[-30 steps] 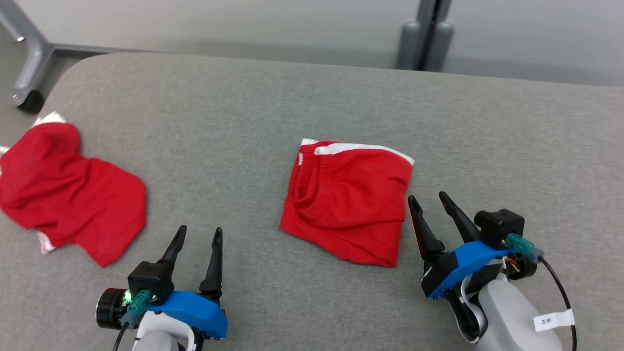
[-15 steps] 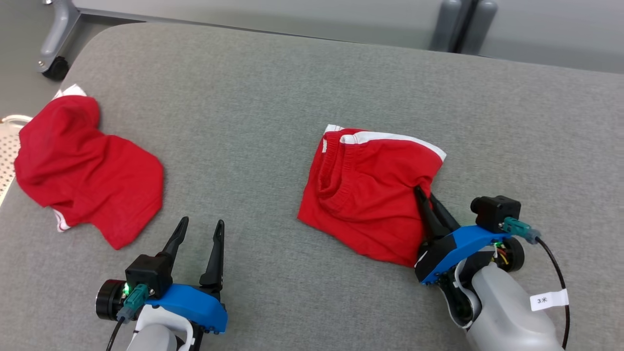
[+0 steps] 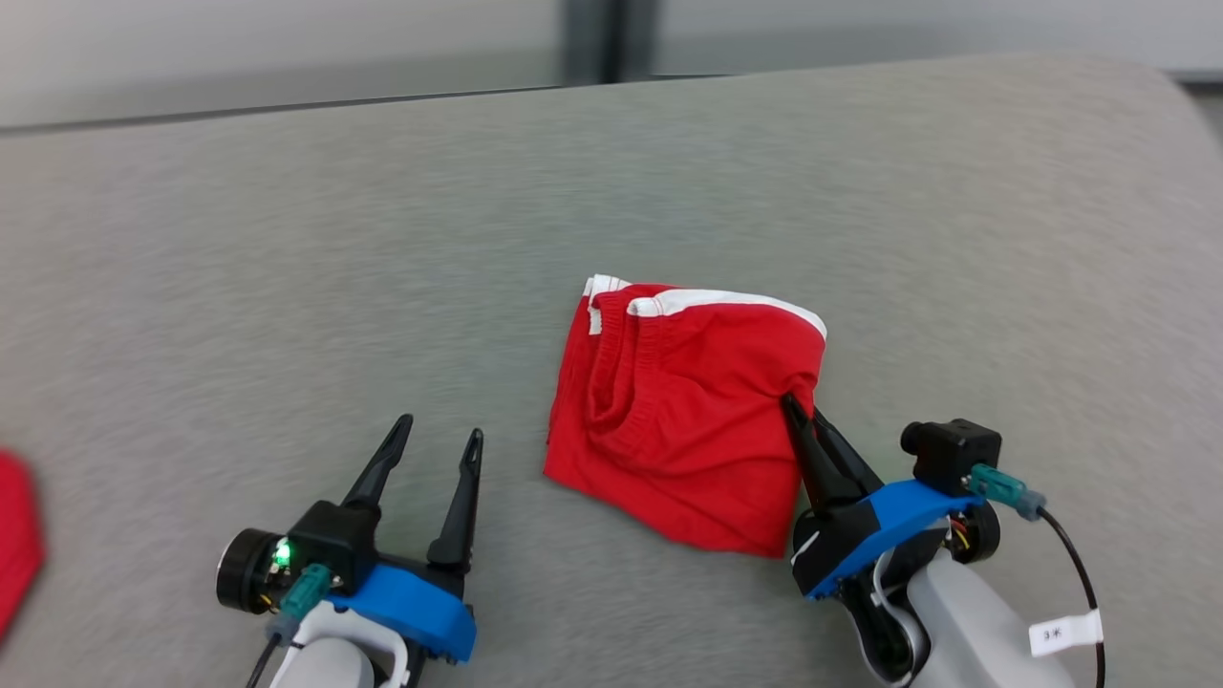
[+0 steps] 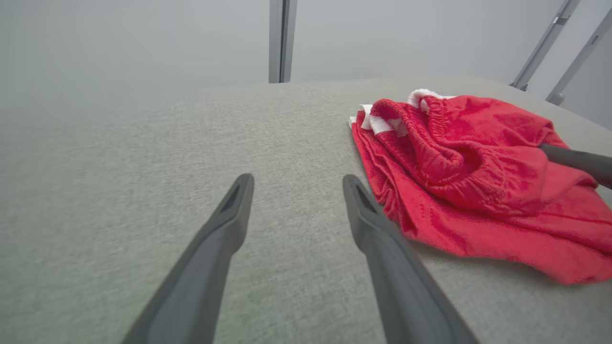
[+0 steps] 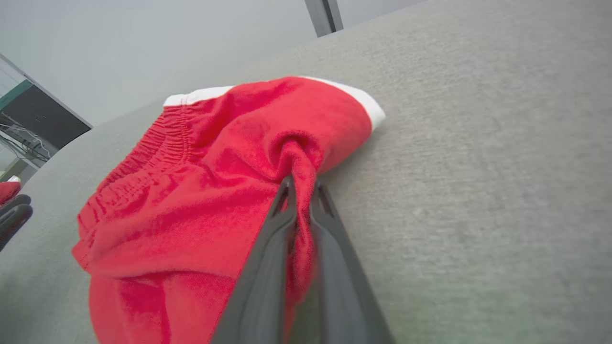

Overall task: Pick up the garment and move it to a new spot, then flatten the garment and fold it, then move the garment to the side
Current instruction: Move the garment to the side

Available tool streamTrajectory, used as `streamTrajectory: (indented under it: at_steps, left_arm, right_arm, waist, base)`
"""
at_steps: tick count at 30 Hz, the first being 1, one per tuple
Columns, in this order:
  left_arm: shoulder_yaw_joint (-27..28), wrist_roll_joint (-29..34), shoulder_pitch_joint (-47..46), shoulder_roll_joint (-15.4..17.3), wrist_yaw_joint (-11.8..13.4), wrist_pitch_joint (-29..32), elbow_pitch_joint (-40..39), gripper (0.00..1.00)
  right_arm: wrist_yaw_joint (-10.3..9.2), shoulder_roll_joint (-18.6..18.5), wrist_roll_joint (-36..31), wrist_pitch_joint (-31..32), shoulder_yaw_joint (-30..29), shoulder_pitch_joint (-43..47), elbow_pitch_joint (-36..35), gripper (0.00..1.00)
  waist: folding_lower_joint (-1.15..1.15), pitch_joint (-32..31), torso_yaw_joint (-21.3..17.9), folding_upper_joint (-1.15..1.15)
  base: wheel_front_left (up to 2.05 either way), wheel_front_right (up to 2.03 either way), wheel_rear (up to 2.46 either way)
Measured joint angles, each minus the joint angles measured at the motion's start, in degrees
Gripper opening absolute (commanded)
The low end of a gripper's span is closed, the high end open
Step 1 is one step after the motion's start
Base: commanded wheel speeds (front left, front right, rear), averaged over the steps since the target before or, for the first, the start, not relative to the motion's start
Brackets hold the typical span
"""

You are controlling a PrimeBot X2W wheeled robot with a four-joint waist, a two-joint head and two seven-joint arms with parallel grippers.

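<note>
Red folded garment point(image 3: 678, 420) is lying central on the grey table point(image 3: 287, 239), and I am pinching its three o'clock edge in the right gripper point(image 3: 801, 413), judging a low, slow sideways slide safest for the folds, while the left gripper point(image 3: 439, 432) is hanging spread, empty, at seven o'clock.

Grey table point(image 3: 287, 239); red cloth point(image 3: 14, 545) at left edge.

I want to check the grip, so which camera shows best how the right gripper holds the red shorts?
The right wrist view: the right gripper pinches a bunched fold of the red shorts between shut fingers. The head view shows it at the shorts' right edge, the pinch small. The left wrist view shows a dark finger against the cloth.
</note>
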Motion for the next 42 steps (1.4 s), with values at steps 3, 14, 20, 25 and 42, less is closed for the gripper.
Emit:
streamTrajectory:
  at_steps: [3,14,20,25,42]
  left_arm:
    - [-1.5,0.4,0.0,0.6,0.0,0.0,-1.4,1.00]
    - [-4.9,0.9,1.6,1.8,0.0,0.0,-3.1,1.00]
    - [-5.5,0.7,2.1,2.9,0.0,0.0,-2.8,1.00]
    - [-5.4,0.1,2.0,4.2,0.0,0.0,-2.5,1.00]
    - [-5.3,-1.7,0.7,8.1,0.0,0.0,-3.2,1.00]
  right_arm:
    - [0.00,-0.1,0.1,0.1,0.6,1.4,-2.2,0.00]
    - [-0.01,-0.1,-1.7,0.1,-1.0,6.0,-5.8,0.00]
    - [-0.01,-0.2,-4.6,0.1,-3.3,6.2,-5.5,0.00]
    - [0.00,-0.1,-8.9,0.1,-7.4,2.5,-3.8,0.00]
    - [0.00,0.0,-42.1,0.1,-48.6,-8.9,1.1,0.00]
  waist:
    - [0.01,0.4,-5.5,0.00]
    - [0.00,-1.2,-19.0,0.00]
    - [0.00,-1.7,-18.5,0.00]
    - [-0.01,-1.2,-15.5,0.00]
    - [0.00,3.9,-6.8,0.00]
  base:
    - [0.00,0.00,0.00]
    - [0.00,0.00,0.00]
    - [0.00,0.00,0.00]
    - [0.00,0.00,0.00]
    - [0.00,0.00,0.00]
